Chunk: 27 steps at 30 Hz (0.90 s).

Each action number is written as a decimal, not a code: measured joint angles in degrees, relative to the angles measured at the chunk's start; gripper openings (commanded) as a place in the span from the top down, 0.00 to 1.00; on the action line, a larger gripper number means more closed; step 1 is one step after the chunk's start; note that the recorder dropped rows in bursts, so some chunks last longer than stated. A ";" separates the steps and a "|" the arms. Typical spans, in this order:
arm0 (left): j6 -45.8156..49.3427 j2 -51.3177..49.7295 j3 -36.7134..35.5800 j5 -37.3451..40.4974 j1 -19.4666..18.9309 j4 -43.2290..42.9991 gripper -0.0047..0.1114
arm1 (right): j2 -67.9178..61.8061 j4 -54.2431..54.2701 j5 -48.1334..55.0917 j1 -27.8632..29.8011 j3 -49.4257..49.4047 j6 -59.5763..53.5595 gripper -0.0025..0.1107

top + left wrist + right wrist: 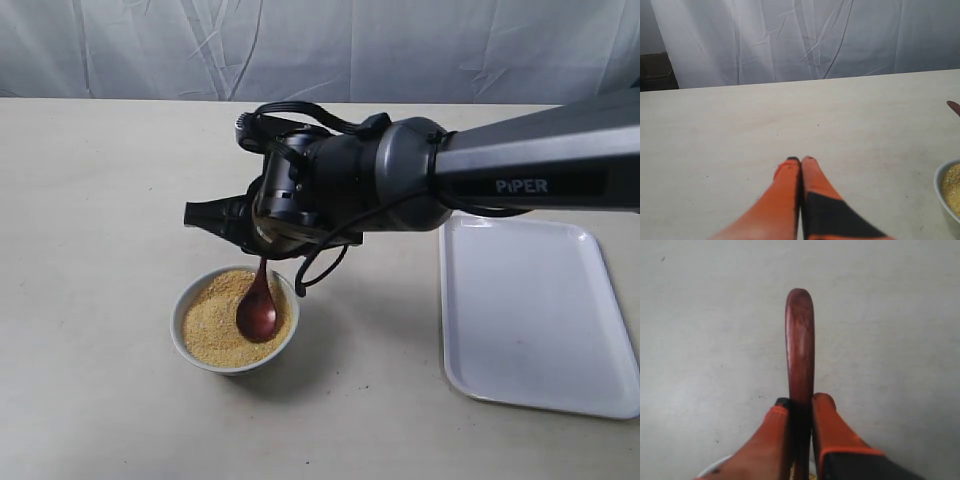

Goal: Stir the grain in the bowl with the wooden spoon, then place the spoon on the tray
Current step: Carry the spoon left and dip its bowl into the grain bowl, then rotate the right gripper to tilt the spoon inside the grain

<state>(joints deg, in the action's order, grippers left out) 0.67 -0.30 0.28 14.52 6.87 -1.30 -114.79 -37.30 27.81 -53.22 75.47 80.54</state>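
Observation:
The white bowl point(188, 303) stands left of centre on the table, filled with yellow grain point(215, 315). The dark reddish wooden spoon point(258, 310) hangs with its oval end in the grain. My right gripper point(262, 258) reaches across above the bowl and is shut on the spoon's handle point(800, 345), which sticks out past the orange fingers point(827, 415). The white tray point(535, 310) lies flat at the right. My left gripper point(801, 160) is shut with nothing in it, well above bare table; the bowl's rim point(940, 187) and grain point(954, 187) show at that view's edge.
A white cloth backdrop point(320, 45) hangs behind the table's far edge. The right arm point(520, 170) stretches over the tray's far-left corner. Bare tabletop point(90, 200) lies left of the bowl.

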 measured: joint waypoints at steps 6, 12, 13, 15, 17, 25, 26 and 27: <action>0.00 0.00 0.00 0.00 0.00 0.00 0.96 | 0.00 1.37 0.12 0.00 0.00 -0.05 0.97; 0.00 0.00 0.00 0.00 0.00 0.00 0.96 | 0.00 1.90 1.09 0.00 0.00 -0.05 0.64; 0.00 0.00 0.00 0.00 0.00 0.00 0.96 | 0.00 1.90 1.18 0.00 0.00 -0.05 0.59; 0.00 0.00 0.00 0.00 0.00 0.00 0.96 | 0.00 1.90 1.18 0.00 0.00 -0.05 0.56; 0.00 0.00 0.00 0.00 0.00 0.00 0.96 | 0.00 2.46 1.21 0.00 0.00 -0.05 0.56; 0.00 0.00 0.00 0.00 0.00 0.00 0.96 | 6.50 16.59 1.35 2.83 0.00 -15.27 0.56; 0.00 0.00 0.00 0.00 0.00 0.00 0.96 | 7.24 20.56 1.35 3.92 0.00 -21.22 0.56; 0.00 0.00 0.00 0.00 0.00 0.00 0.96 | 7.89 25.03 1.35 5.54 0.00 -26.73 0.56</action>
<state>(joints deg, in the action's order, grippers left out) 0.67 -0.30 0.28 14.52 6.87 -1.30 -106.90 -12.27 29.15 -47.68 75.47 53.81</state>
